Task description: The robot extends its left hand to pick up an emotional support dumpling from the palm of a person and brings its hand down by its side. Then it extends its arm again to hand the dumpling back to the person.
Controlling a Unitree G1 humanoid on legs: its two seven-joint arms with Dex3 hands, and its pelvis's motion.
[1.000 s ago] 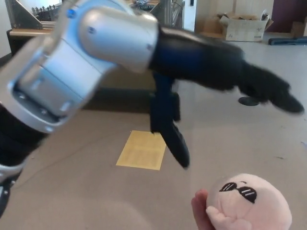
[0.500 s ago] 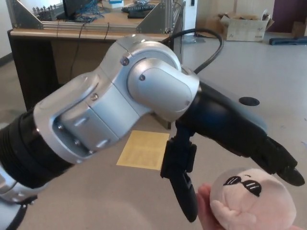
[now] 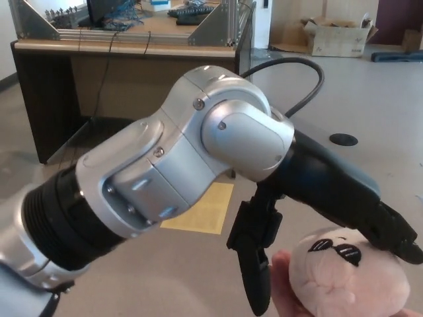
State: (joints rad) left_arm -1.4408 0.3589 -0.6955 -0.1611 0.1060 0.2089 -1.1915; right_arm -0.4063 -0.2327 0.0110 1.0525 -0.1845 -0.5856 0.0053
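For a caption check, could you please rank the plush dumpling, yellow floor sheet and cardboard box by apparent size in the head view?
1. plush dumpling, largest, though nearest the camera.
2. yellow floor sheet, partly hidden by the arm.
3. cardboard box, smallest, far away.

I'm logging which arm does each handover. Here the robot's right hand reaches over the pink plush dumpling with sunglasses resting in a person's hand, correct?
Not quite: it is the left hand, since the arm comes in from the picture's left in the head view. The rest holds: it reaches over the pink plush dumpling with sunglasses, which rests in the person's hand.
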